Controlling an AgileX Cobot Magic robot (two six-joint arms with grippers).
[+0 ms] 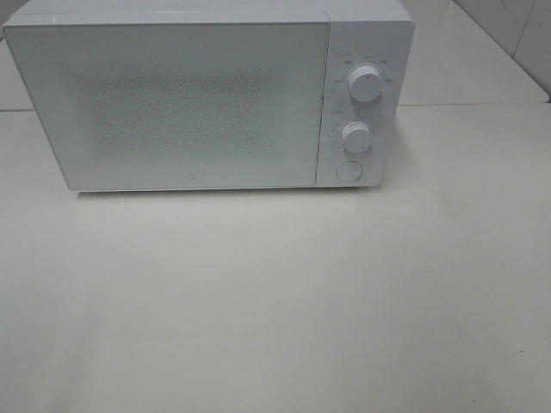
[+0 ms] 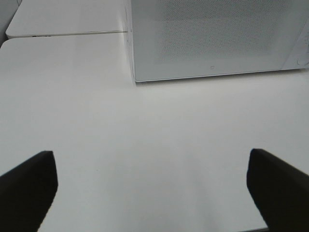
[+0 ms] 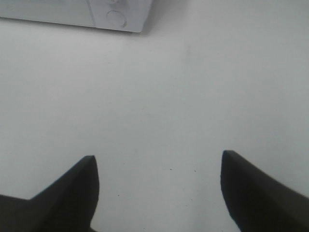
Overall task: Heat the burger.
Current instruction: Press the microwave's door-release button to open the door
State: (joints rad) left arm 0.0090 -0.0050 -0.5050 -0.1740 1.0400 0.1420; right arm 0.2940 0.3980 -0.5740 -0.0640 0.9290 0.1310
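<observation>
The burger is out of view in every frame. A white microwave [image 1: 198, 99] stands at the back of the table with its door shut; two round knobs [image 1: 365, 84] and a round button [image 1: 349, 169] sit on its right panel. Neither arm shows in the exterior high view. In the left wrist view my left gripper [image 2: 152, 186] is open over bare table, its dark fingers [image 2: 29, 186] wide apart, and the microwave [image 2: 212, 38] lies ahead. My right gripper [image 3: 159, 186] is open too, nothing between its fingers [image 3: 260, 193], with the microwave's button corner [image 3: 116, 17] ahead.
The white table [image 1: 275, 301] spreads in front of the microwave. A seam [image 2: 67, 34] to a second table surface runs behind on the left. A tiled wall [image 1: 516, 34] shows at the back right.
</observation>
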